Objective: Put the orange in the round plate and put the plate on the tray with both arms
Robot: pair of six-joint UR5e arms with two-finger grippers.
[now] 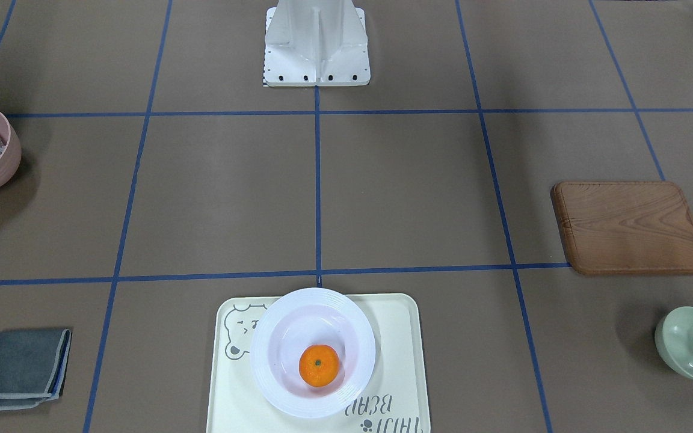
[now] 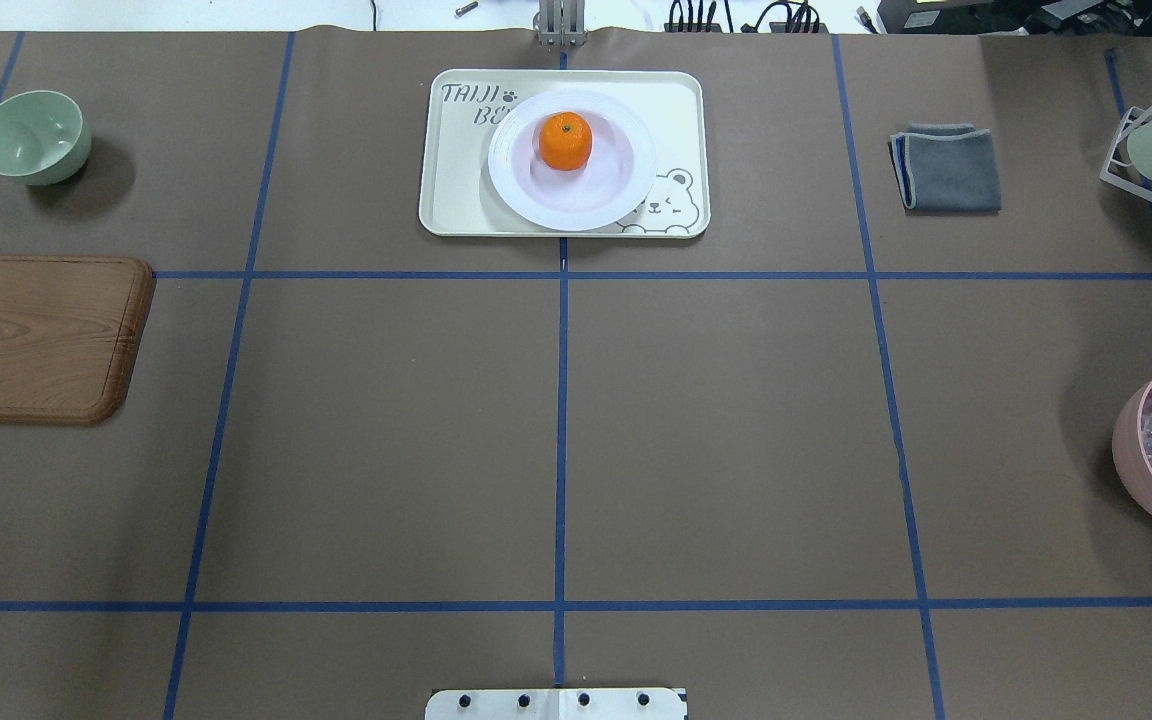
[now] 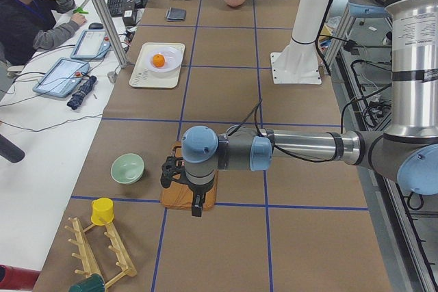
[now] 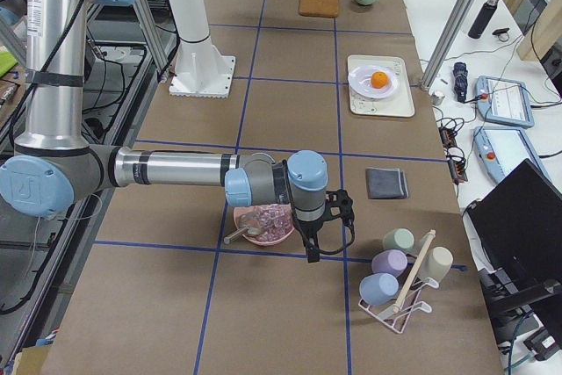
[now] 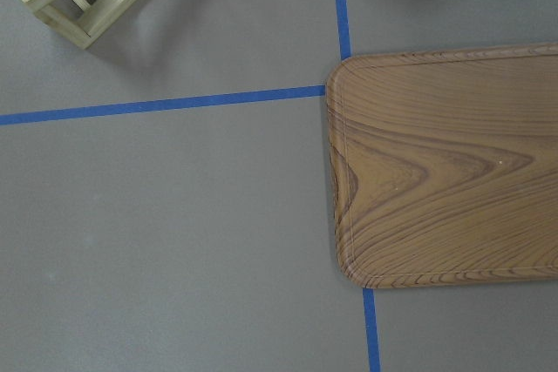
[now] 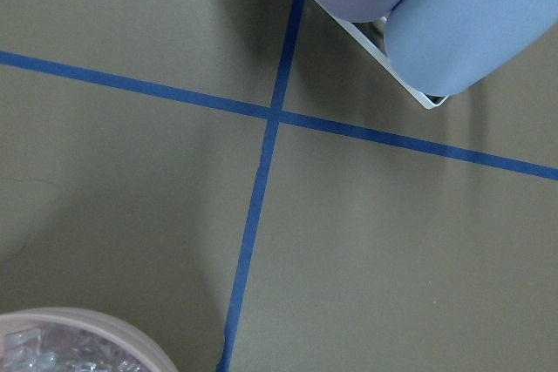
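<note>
The left arm (image 3: pixel 308 147) and right arm (image 4: pixel 176 169) are silver-grey tubes with light-blue joint caps (image 3: pixel 200 145) (thin black cables (image 3: pixel 252 109) alongside); their white pedestal (image 1: pixel 316 45) has black bolts.

The only readable lettering stands on the tray (image 2: pixel 681 100), printed in grey. In the overhead view one corner reads "TAIJI" followed by a small paw print, and below it "BE", where the plate (image 2: pixel 536 205) cuts off the rest of the word. In the front-facing view the same print appears upside down: "BEAR" just beside the plate's rim, and under it "TAIJI" with the paw print, clipped by the view's lower edge. The left arm (image 3: pixel 417 39) and right arm (image 4: pixel 39 19) each bear a panel of fine print, too small to read.
</note>
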